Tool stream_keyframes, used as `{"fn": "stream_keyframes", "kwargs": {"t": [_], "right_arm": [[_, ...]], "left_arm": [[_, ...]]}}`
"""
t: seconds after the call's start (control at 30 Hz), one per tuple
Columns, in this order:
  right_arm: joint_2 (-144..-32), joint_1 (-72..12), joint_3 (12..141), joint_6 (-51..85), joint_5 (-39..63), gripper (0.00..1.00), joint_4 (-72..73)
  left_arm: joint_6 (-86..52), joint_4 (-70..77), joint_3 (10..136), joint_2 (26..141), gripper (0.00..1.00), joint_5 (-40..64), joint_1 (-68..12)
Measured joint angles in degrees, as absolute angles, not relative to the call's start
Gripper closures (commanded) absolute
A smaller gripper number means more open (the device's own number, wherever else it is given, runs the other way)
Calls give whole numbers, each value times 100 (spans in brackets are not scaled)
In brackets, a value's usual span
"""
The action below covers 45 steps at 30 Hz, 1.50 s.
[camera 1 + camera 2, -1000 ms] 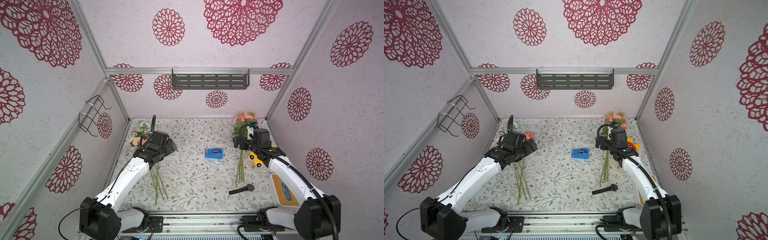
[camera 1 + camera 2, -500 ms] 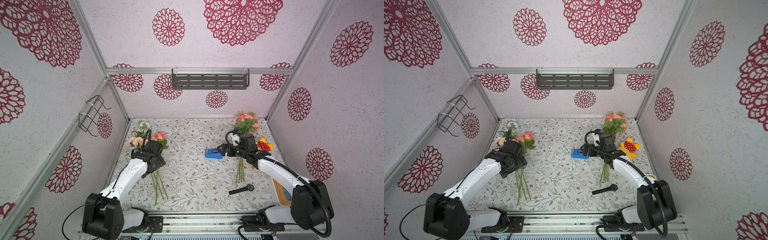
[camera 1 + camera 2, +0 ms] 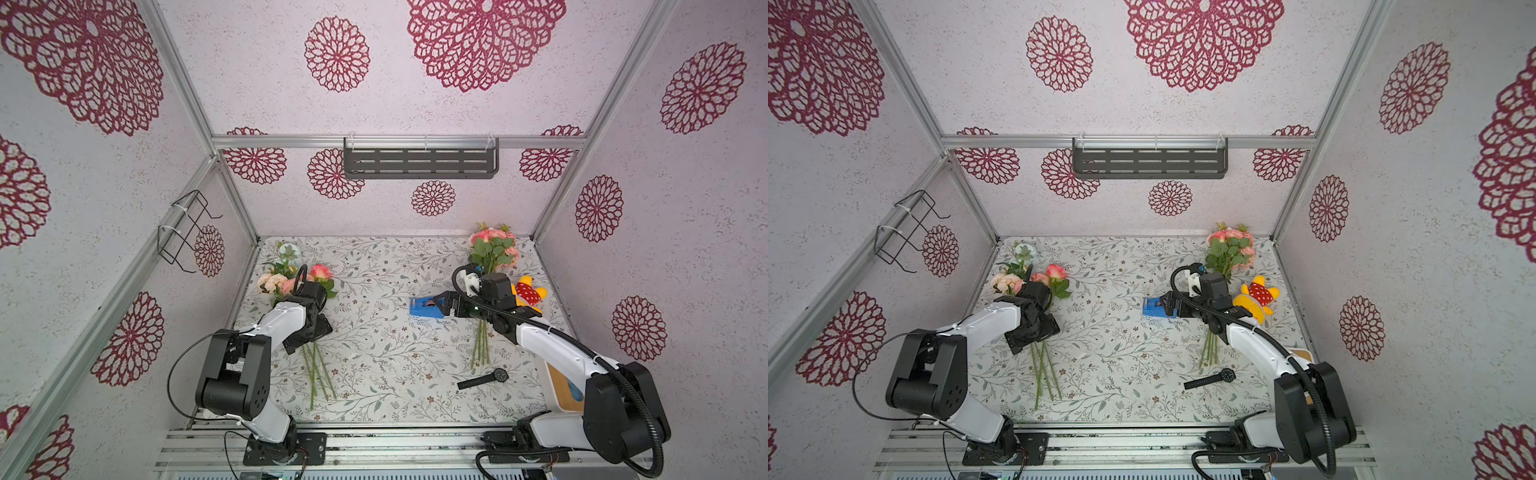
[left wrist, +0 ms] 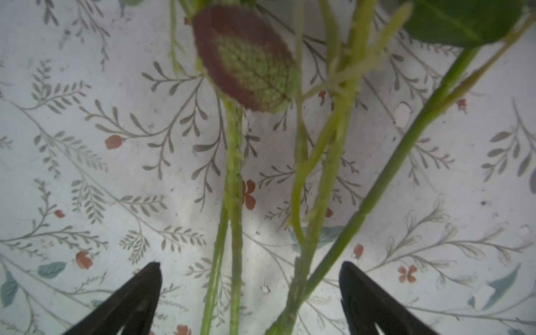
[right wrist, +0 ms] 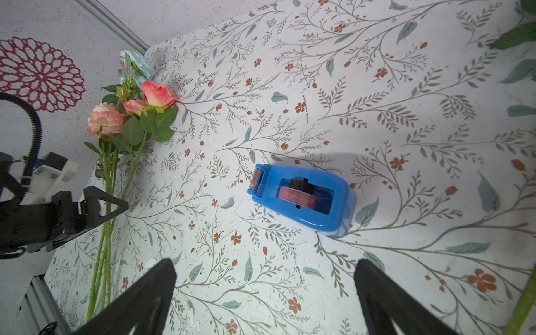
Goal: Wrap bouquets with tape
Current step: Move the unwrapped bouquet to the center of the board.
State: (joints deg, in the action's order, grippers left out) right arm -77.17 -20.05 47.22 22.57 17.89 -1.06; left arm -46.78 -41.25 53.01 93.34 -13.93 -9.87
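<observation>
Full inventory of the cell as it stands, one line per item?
bouquets: 2, pink and peach blooms on green stems; one far left, one far right, both lying flat
tape dispenser: 1, blue, centre of the table
plush toy: 1, yellow and red, beside the right bouquet
watch: 1, black, near right
shelf: 1, dark grey, back wall
wire rack: 1, black, left wall
board: 1, tan, right edge, partly hidden
left gripper: 1, black, open, straddling left bouquet's stems
right gripper: 1, black, open, just short of tape dispenser
</observation>
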Motion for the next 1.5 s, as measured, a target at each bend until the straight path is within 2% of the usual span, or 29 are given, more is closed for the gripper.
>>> {"fn": "stream_keyframes", "kwargs": {"t": [0.13,0.23,0.4,0.47,0.57,0.63,0.87,1.33,1.5], "right_arm": [[-7749,-2005,4724,2311,1804,1,-106],[-7830,-2003,4770,2318,1804,1,-119],[-7948,-2003,4827,2255,1800,1,-130],[-8053,-2003,4856,2204,1800,1,-156],[-8211,-2003,4890,2150,1802,1,-167],[-8232,-2005,4890,2141,1802,1,-202],[-8261,-2003,4890,2056,1802,1,-239],[-8281,-2005,4687,2075,1767,1,-244],[-8322,-2005,4668,2117,1702,1,-226]], "left_arm": [[-4558,-4018,5301,9415,17,-1369,-969],[-4477,-3951,5301,9421,32,-1367,-969],[-4412,-3767,5282,9496,37,-1295,-969],[-4414,-3695,5236,9518,42,-1269,-976],[-4429,-3658,5221,9529,57,-1199,-993],[-4464,-3636,5223,9529,71,-1105,-1015],[-4807,-3588,5282,9550,100,-722,-1330],[-7129,-2668,5247,9537,100,-325,-2611],[-8110,-2261,5129,9500,95,-473,-3006]]}}
